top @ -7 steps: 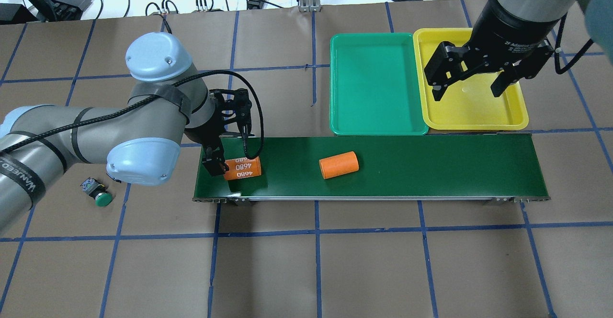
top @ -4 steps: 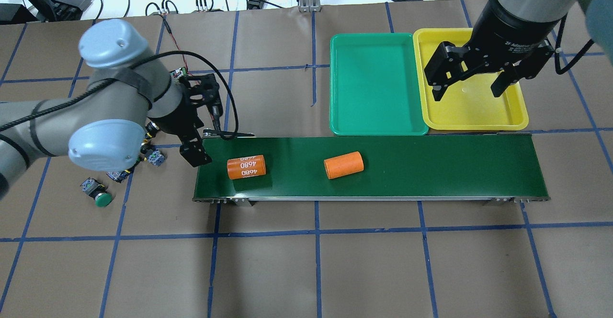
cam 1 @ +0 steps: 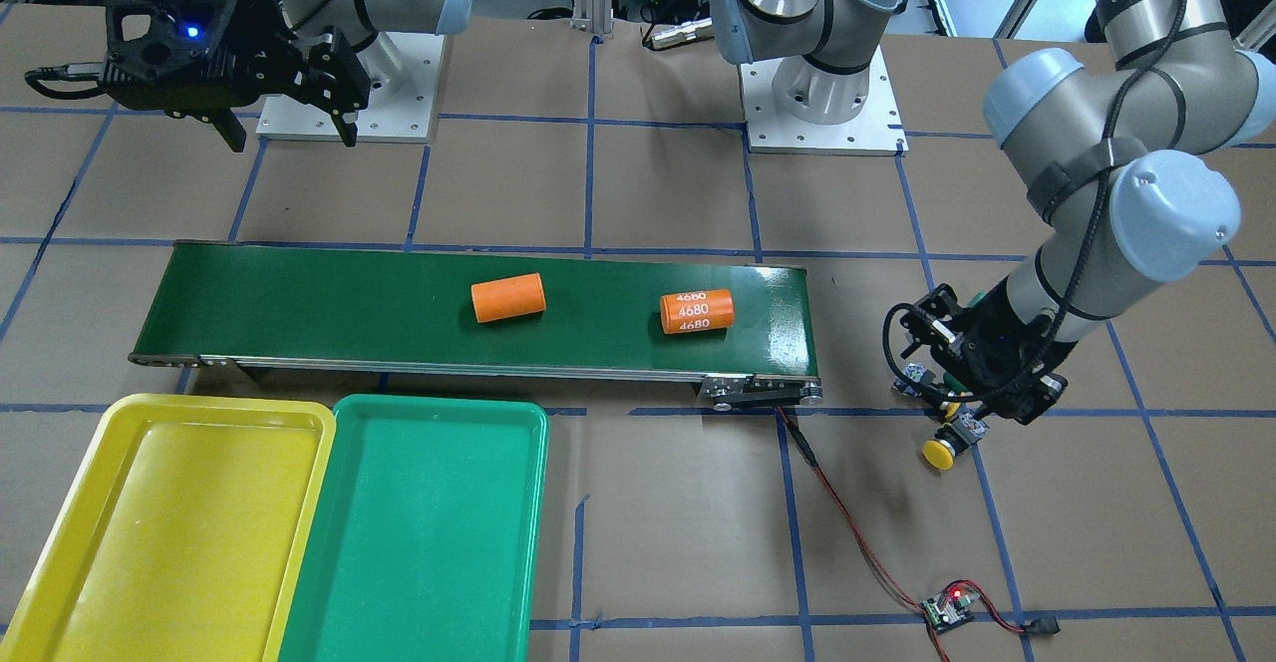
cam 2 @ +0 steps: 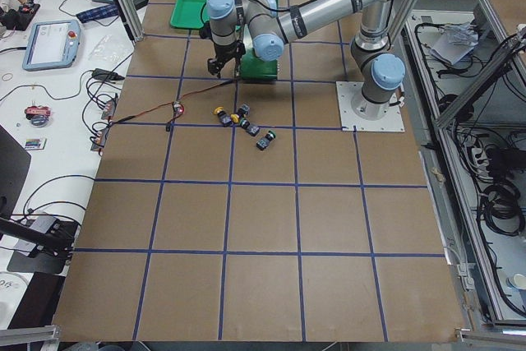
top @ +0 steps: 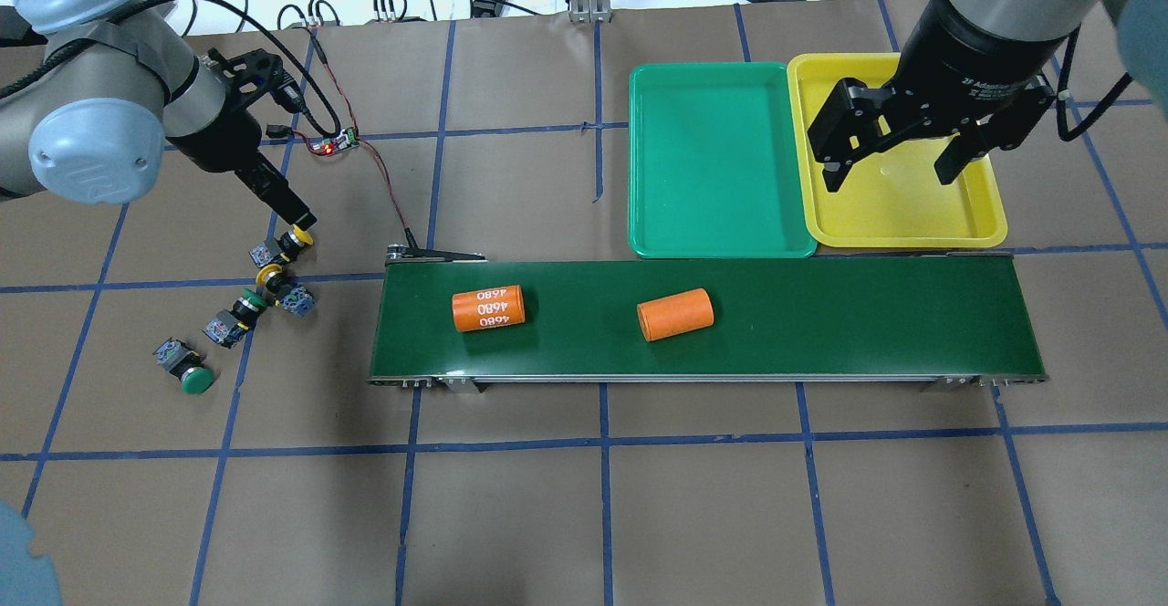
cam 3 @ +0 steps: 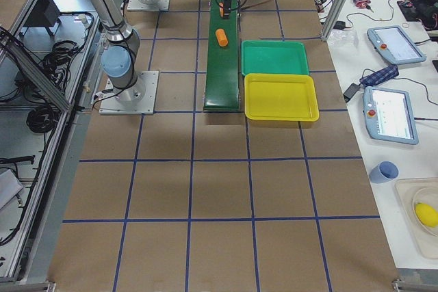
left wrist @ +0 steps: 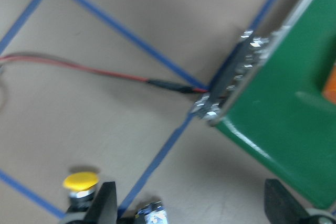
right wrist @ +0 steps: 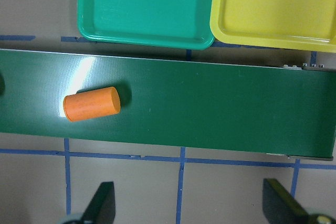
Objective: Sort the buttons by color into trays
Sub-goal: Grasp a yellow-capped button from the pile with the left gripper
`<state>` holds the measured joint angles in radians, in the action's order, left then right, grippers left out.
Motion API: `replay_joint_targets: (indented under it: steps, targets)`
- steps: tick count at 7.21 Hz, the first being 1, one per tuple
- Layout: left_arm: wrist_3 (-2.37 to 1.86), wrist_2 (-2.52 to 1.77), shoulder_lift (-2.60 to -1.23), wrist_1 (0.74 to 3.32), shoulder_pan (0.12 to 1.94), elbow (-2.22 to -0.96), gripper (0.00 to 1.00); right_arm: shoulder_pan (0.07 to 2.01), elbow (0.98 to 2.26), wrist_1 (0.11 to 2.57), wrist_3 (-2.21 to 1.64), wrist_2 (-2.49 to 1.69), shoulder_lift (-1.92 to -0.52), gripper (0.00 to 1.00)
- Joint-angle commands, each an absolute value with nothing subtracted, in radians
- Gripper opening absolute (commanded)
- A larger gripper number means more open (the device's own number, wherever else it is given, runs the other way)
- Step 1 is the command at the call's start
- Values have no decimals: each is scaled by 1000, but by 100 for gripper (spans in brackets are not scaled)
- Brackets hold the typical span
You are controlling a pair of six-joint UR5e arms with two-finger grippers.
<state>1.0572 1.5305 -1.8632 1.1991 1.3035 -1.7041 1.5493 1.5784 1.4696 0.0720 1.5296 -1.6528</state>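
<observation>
Four buttons lie on the paper left of the belt: a yellow one (top: 294, 239), a second yellow one (top: 267, 275), a green one (top: 248, 298) and a green one (top: 193, 380) farther left. My left gripper (top: 290, 212) is open and hangs well above the first yellow button; its cap shows in the left wrist view (left wrist: 80, 181) beside the left finger. My right gripper (top: 894, 168) is open and empty high above the belt. The green tray (top: 712, 159) lies beside the yellow one. Both trays hold nothing.
A dark green conveyor belt (top: 821, 314) runs in front of the trays and carries two orange cylinders (top: 488, 308) (top: 675, 314). A small circuit board (top: 342, 139) with a red wire lies behind the buttons, leading to the belt's left end.
My left arm has swung off the belt's left end, leftward and away, to above the buttons. Both orange cylinders have shifted right along the belt. The right arm has not moved.
</observation>
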Motion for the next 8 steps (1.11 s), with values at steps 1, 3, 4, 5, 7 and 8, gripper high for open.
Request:
replay_joint_targets:
  steps: [1, 3, 4, 5, 7, 8]
  targets:
    - [1060, 1575, -1980, 1187, 1223, -1689, 100, 1549, 1578, 1470, 71, 1529, -1652, 100]
    - [996, 1569, -2052, 1151, 1198, -1683, 100, 1549, 1578, 1468, 72, 1529, -1652, 100]
    - [938, 1565, -2074, 1131, 1206, -1680, 100, 1549, 1578, 1470, 71, 1529, -1654, 100]
    - [930, 1565, -2086, 1129, 1207, -1680, 100, 1549, 1578, 1468, 71, 1529, -1654, 100]
    - [928, 1568, -2105, 1085, 1207, -1672, 99, 1549, 1578, 1470, 72, 1529, -1654, 100]
    - [925, 1568, -2123, 1077, 1207, -1672, 87, 1549, 1578, 1468, 71, 1529, -1654, 100]
